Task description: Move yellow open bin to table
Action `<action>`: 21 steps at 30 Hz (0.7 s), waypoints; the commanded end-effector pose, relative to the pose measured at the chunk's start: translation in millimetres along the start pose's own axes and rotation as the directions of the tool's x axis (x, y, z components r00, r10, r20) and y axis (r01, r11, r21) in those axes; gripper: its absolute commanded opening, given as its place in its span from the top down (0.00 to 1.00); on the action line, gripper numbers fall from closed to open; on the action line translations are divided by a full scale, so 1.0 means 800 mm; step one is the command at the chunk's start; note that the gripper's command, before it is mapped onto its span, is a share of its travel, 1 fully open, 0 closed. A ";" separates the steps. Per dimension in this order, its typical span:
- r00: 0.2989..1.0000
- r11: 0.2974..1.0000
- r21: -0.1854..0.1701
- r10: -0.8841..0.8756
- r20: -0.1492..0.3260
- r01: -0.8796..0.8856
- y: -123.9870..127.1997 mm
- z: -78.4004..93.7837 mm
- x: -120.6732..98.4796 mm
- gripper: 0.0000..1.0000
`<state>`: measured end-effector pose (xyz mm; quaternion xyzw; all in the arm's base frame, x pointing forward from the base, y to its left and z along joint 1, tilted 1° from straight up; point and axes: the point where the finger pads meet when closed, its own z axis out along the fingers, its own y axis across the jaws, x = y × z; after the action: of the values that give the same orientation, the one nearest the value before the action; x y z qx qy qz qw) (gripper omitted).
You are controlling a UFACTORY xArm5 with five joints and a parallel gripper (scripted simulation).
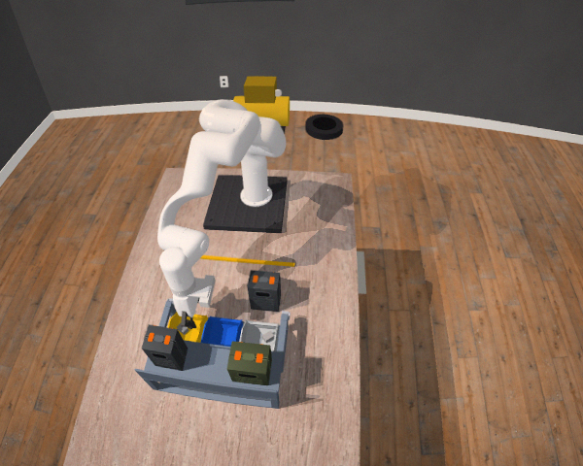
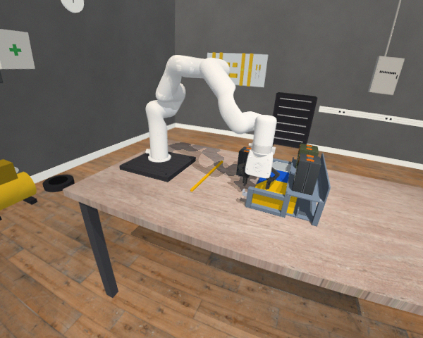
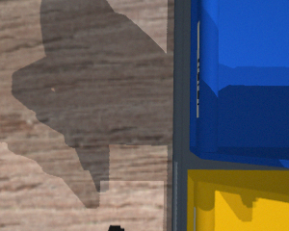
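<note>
The yellow open bin point(image 1: 188, 328) stands at the left end of the grey shelf point(image 1: 216, 358), next to a blue bin point(image 1: 222, 331) and a white bin point(image 1: 263, 333). It also shows in the side view point(image 2: 271, 194) and at the bottom right of the wrist view point(image 3: 243, 204), below the blue bin point(image 3: 246, 77). My gripper point(image 1: 187, 320) is open and empty, its fingers down at the yellow bin's rim; in the side view point(image 2: 257, 180) it hangs over the bin's near end. The bin's parts are hidden.
A dark case point(image 1: 163, 347) and a green case point(image 1: 250, 362) sit on the shelf's upper level. Another dark case point(image 1: 264, 290) stands on the table behind the shelf. A yellow rod point(image 1: 248, 260) lies near the arm's black base plate point(image 1: 245, 203).
</note>
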<state>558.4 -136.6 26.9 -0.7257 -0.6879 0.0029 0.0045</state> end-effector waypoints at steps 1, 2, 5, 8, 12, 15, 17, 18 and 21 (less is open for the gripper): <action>1.000 1.000 -0.004 0.000 0.002 0.000 0.002 0.000 0.000 0.00; 1.000 1.000 -0.004 0.000 0.002 0.000 0.002 0.002 0.000 0.00; 1.000 1.000 -0.004 0.000 0.002 0.000 0.002 0.003 0.000 0.00; 1.000 1.000 -0.004 0.000 0.002 0.000 0.002 0.005 0.000 0.00; 1.000 1.000 -0.004 0.000 0.002 0.000 0.002 0.008 0.000 0.00; 1.000 1.000 -0.004 0.000 0.002 0.000 0.002 0.010 0.000 0.00; 1.000 1.000 -0.004 0.000 0.002 0.000 0.002 0.010 0.000 0.00; 1.000 1.000 -0.004 0.000 0.002 0.000 0.002 0.010 0.000 0.00; 1.000 1.000 -0.004 0.000 0.002 0.000 0.002 0.010 0.000 0.00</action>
<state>558.1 -136.6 17.4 -0.7257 -0.6879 0.0029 0.0045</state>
